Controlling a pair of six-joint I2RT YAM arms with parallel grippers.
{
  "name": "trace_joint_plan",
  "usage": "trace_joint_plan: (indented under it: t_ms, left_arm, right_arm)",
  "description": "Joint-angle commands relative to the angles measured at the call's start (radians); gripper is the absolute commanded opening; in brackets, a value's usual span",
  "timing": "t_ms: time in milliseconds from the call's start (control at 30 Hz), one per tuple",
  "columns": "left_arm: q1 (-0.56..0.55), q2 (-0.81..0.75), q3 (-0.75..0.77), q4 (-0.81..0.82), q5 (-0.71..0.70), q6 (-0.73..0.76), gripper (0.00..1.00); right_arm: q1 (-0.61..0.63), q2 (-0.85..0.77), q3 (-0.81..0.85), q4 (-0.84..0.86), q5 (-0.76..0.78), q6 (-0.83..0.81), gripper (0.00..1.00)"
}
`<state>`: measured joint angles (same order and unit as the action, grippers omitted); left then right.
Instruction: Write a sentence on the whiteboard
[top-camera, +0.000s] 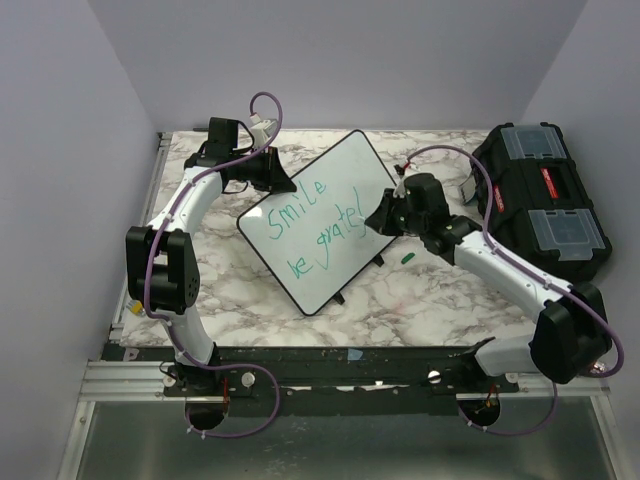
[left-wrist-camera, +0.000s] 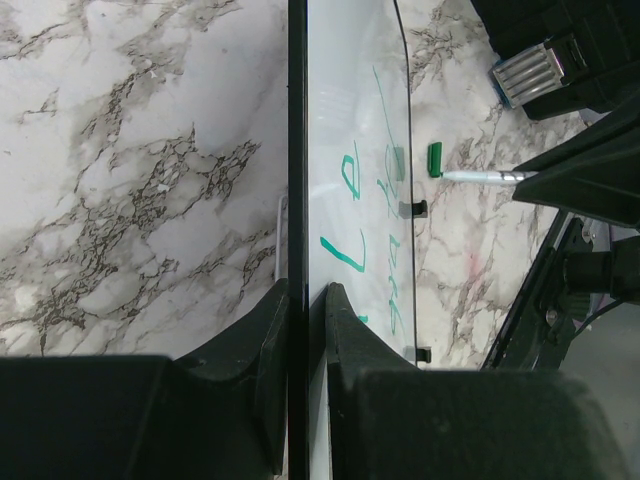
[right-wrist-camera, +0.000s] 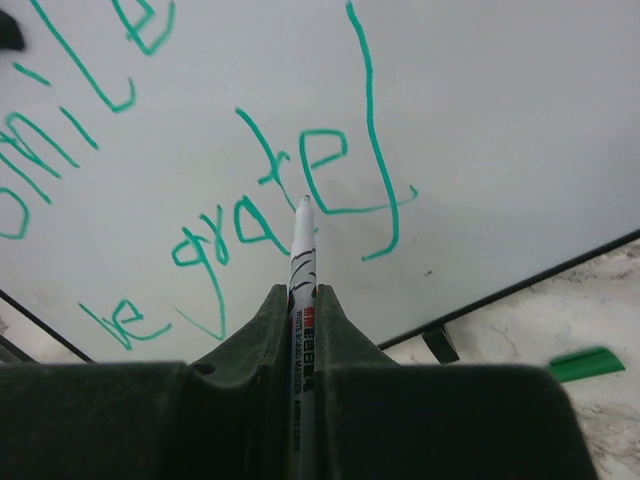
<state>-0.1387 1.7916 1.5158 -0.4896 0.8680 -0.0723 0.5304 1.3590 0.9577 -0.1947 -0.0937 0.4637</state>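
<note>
left gripper (left-wrist-camera: 300, 305): arm stretched forward, clamped on black-framed white whiteboard (top-camera: 352, 165) edge
right gripper (right-wrist-camera: 301, 297): arm bent inward, pinching thin white marker (right-wrist-camera: 301, 250), tip at green handwritten sentence (top-camera: 309, 226)

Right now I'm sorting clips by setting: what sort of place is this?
Probably a robotics test cell: plain walls box in a marble-pattern table, left arm and right arm bolted at its edge, toolbox and whiteboard on it.

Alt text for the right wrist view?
The right hand grips a marker, its tip close to the whiteboard amid green writing reading roughly "be grate". A green cap lies on the table beyond the board's edge.
</note>
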Motion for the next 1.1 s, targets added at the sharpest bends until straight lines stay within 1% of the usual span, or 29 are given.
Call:
trace_joint_plan:
  t_ms: [0, 200, 467, 800, 1067]
  left_arm:
    - [-0.007, -0.04, -0.001, 0.04, -0.031, 0.103, 0.0]
    - [-0.007, -0.031, 0.006, 0.033, -0.036, 0.105, 0.0]
    - [-0.007, -0.027, 0.006, 0.034, -0.037, 0.107, 0.0]
    - [-0.007, -0.027, 0.008, 0.035, -0.037, 0.109, 0.0]
    - [-0.007, -0.025, 0.009, 0.034, -0.037, 0.108, 0.0]
  right_arm:
    - [0.006, 0.015, 0.081, 0.037, 0.065, 0.009, 0.01]
    - [0.006, 0.086, 0.126, 0.045, 0.12, -0.003, 0.01]
    - [0.004, 0.159, 0.172, 0.062, 0.129, -0.014, 0.01]
    - [0.004, 0.207, 0.168, 0.071, 0.147, -0.027, 0.01]
    - [0.0, 0.222, 0.156, 0.061, 0.191, -0.043, 0.01]
